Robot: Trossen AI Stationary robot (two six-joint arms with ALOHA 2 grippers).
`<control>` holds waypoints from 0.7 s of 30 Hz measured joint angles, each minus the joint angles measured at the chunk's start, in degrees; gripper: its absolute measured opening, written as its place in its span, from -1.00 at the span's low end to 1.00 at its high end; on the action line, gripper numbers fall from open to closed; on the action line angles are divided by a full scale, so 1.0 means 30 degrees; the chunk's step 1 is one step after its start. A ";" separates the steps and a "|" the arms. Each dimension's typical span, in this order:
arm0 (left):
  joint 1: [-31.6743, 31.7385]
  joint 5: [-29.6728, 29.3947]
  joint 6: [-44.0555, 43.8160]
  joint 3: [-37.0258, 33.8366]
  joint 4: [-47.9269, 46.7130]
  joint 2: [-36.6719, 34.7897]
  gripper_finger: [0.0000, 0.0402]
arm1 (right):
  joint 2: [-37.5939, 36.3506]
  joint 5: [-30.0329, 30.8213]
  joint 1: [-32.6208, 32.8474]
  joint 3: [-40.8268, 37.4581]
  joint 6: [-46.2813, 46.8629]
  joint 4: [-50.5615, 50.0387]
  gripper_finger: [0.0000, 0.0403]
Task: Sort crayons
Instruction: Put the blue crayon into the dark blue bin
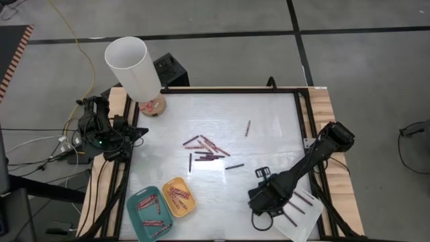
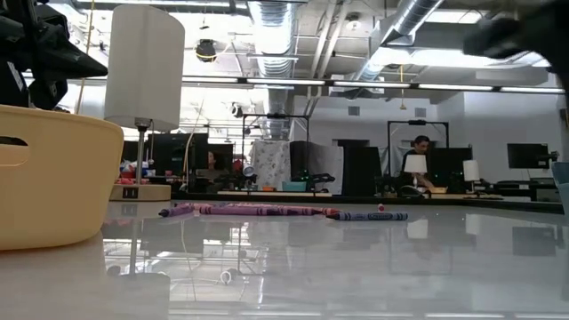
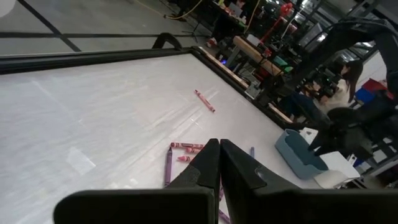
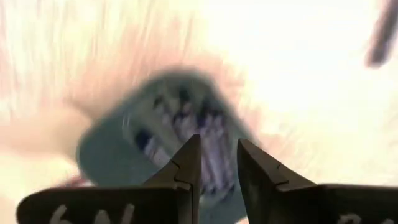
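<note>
Loose crayons [image 1: 205, 149] lie in a small heap at the table's middle, with one pink crayon [image 1: 248, 128] apart toward the far right. More crayons lie in the teal tray [image 1: 138, 202], the yellow tray [image 1: 189, 205] and the white tray [image 1: 306, 222]. My right gripper [image 4: 217, 143] hangs open, pointing down, above a blue-grey tray [image 4: 112, 149] that holds purple and blue crayons; nothing shows between its fingers. My left gripper [image 3: 219, 155] waits shut at the table's left edge [image 1: 101, 131].
A white lamp [image 1: 134, 67] on a wooden base stands at the far left corner. A dark frame [image 1: 228, 89] runs along the table's edges. The teal and yellow trays sit side by side at the near left. Bare tabletop lies around the heap.
</note>
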 joint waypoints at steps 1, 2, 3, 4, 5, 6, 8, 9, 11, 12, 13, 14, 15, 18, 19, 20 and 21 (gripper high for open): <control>-0.0003 -0.0007 0.0000 0.0000 0.0000 0.0001 -1.00 | 0.0000 0.0334 -0.0221 0.0336 -0.0032 0.0123 -0.52; 0.0000 -0.0027 0.0000 0.0000 0.0000 -0.0002 -1.00 | 0.0000 0.0788 -0.0446 0.0607 -0.0056 0.0364 -0.52; 0.0000 -0.0072 0.0000 0.0000 -0.0001 0.0004 -1.00 | 0.0000 0.1331 -0.0735 0.0851 -0.0050 0.0563 -0.52; 0.0004 -0.0095 0.0000 0.0000 -0.0004 0.0003 -1.00 | -0.0013 0.1817 -0.1042 0.1008 -0.0058 0.0825 -0.52; -0.0003 -0.0095 0.0000 0.0000 0.0000 -0.0001 -1.00 | -0.0015 0.2182 -0.1364 0.1120 -0.0070 0.1152 -0.52; -0.0003 -0.0087 0.0000 0.0000 -0.0007 -0.0002 -1.00 | -0.0015 0.2387 -0.1707 0.1174 -0.0324 0.1517 -0.52; 0.0005 -0.0087 0.0000 0.0000 -0.0007 -0.0002 -1.00 | -0.0015 0.2470 -0.2422 0.1192 -0.1264 0.2384 -0.52; -0.0003 -0.0087 0.0000 0.0000 -0.0007 0.0005 -1.00 | -0.0015 0.2506 -0.2774 0.1192 -0.1854 0.2820 -0.52; 0.0001 -0.0087 0.0000 0.0000 0.0000 -0.0002 -1.00 | -0.0015 0.2581 -0.3559 0.1192 -0.2928 0.3630 -0.52; -0.0001 -0.0087 0.0000 0.0000 0.0000 0.0000 -1.00 | -0.0015 0.2600 -0.3986 0.1192 -0.3374 0.4069 -0.51; -0.0002 -0.0086 0.0000 0.0000 0.0000 -0.0002 -1.00 | -0.0015 0.2600 -0.4428 0.1192 -0.3791 0.4502 -0.51; -0.0002 -0.0054 0.0000 0.0000 -0.0007 0.0004 -1.00 | -0.0015 0.2600 -0.4858 0.1200 -0.4165 0.4853 -0.50; 0.0003 -0.0003 0.0000 0.0000 0.0000 -0.0002 -1.00 | -0.0015 0.2611 -0.5302 0.1200 -0.4534 0.5159 -0.48; -0.0001 0.0000 0.0016 0.0000 0.0000 0.0001 -1.00 | -0.0015 0.2658 -0.6483 0.1200 -0.5407 0.5487 -0.40; 0.0000 0.0000 0.0068 0.0000 -0.0002 0.0000 -1.00 | -0.0015 0.2645 -0.6859 0.1198 -0.5521 0.5559 -0.35; 0.0003 0.0000 0.0066 0.0000 0.0000 -0.0002 -1.00 | -0.0015 0.2530 -0.7204 0.1136 -0.5643 0.5639 -0.30; -0.0003 0.0007 0.0073 0.0000 0.0000 0.0005 -1.00 | -0.0015 0.2201 -0.7533 0.1019 -0.5805 0.5663 -0.25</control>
